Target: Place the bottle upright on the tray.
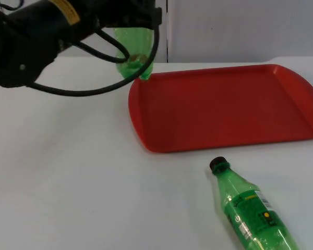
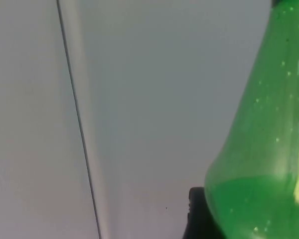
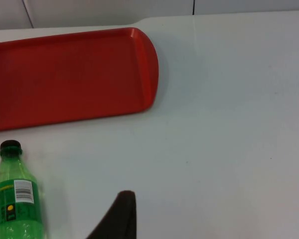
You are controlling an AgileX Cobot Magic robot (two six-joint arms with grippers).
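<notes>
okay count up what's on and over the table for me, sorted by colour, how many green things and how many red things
Green: 2 — the carried bottle held by the left gripper above the tray's corner, and the lying bottle on the table in front of the tray.
Red: 1 — the tray, with nothing on it.
Total: 3

Lab-style robot test bench: bare white table top (image 1: 68,172) against grey partition wall (image 1: 240,26).
</notes>
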